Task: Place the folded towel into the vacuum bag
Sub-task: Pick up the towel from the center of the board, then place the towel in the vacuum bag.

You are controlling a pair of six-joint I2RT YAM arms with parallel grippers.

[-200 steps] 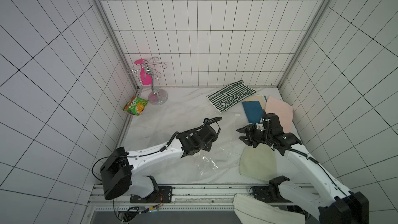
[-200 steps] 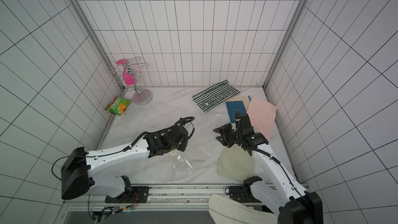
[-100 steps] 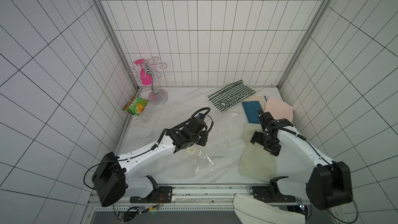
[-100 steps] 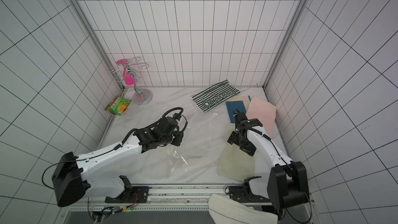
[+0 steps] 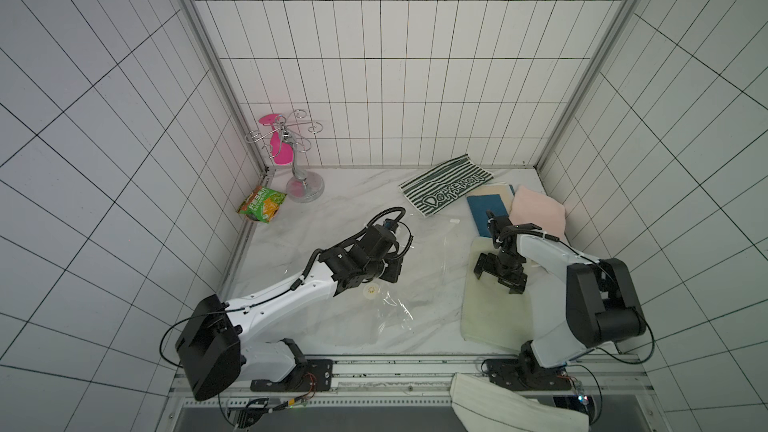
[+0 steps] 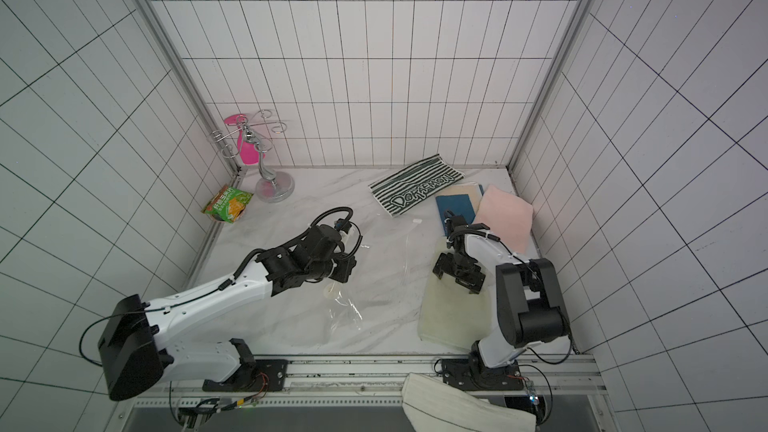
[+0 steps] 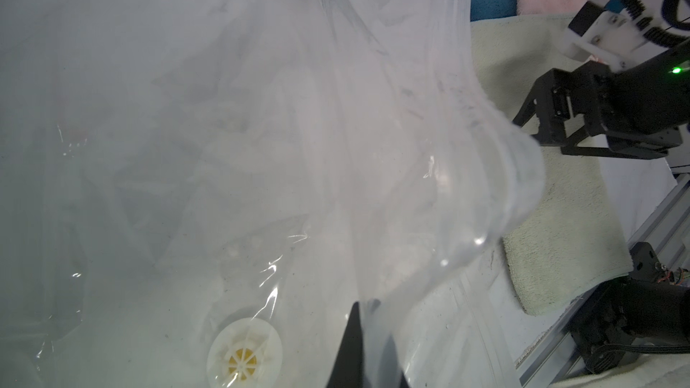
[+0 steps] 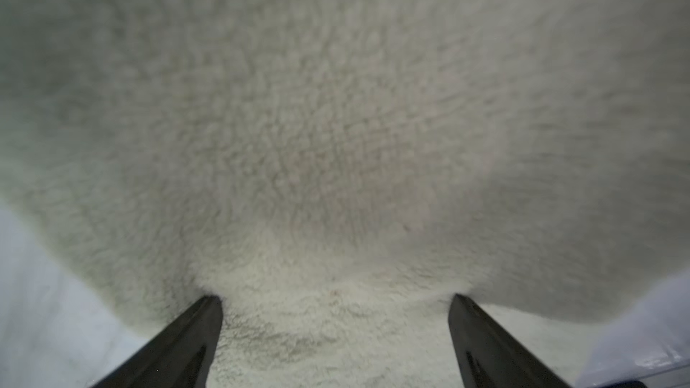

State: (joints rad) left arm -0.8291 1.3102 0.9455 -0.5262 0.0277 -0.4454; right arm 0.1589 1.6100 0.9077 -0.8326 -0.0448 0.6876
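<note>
1. Worktop [image 5: 340, 218] [image 6: 316, 209]: white marble look, tiled walls on 3 sides, both arm bases on the rail at 6 o'clock.
2. Vacuum bag [image 5: 428, 268] [image 6: 382, 268] [image 7: 298, 125]: clear crinkly plastic spread over the centre of the worktop and toward 6. One part is pulled up off the surface, the rest lies flat. In the left wrist view its zip strip [image 7: 453, 31] curves along the edge facing the towel.
3. Folded towel [image 5: 494, 313] [image 6: 453, 317] [image 8: 336, 106]: pale cream-green, flat on the worktop at approx 4–5 o'clock, just beside the bag's zip edge and outside the bag.
4. Striped towel [image 5: 446, 191] [image 6: 415, 191]: dark green/white w/ lettering, at 1 o'clock.
5. Pink towel [image 5: 538, 211] [image 6: 505, 218]: at 2 o'clock by the wall, partly over a blue towel [image 5: 488, 207] [image 6: 455, 205].
6. Left hand [image 5: 392, 276] [image 6: 347, 272]: pressed together, pinching bag film and holding it raised near centre.
7. Right hand [image 5: 498, 278] [image 6: 457, 277] [image 8: 336, 307]: spread wide, pointing down, both tips dug into the far end of the folded towel's pile. Nothing gripped.
8. Chrome stand [image 5: 299, 164] [image 6: 268, 164]: upright at 11 o'clock in the corner, pink item hung on it.
9. Green snack packet [image 5: 262, 203] [image 6: 227, 203]: at 10 o'clock, leaning on the wall.
10. Valve [image 5: 370, 291] [image 6: 330, 292] [image 7: 244, 354]: small white round disc w/ yellow centre, on the bag just below the left hand.
</note>
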